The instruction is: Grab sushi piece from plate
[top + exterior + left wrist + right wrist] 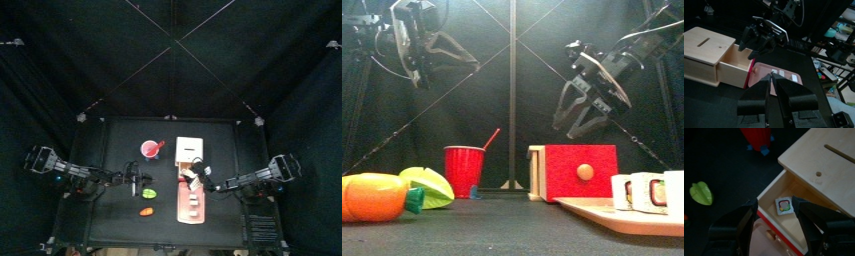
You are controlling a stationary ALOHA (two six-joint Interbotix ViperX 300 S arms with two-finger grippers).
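The right gripper [591,100], jaws spread wide and empty, hangs above the open drawer at the far end of the plate [190,205], a long pale board lying on the table [114,225]. Its wrist camera alone shows a sushi piece [784,205] lying inside the open drawer of a wooden box [821,163], between the jaws. The front camera instead shows sushi pieces [647,192] lined up on the plate's near end. The left gripper [772,82], jaws nearly together and empty, hangs well clear.
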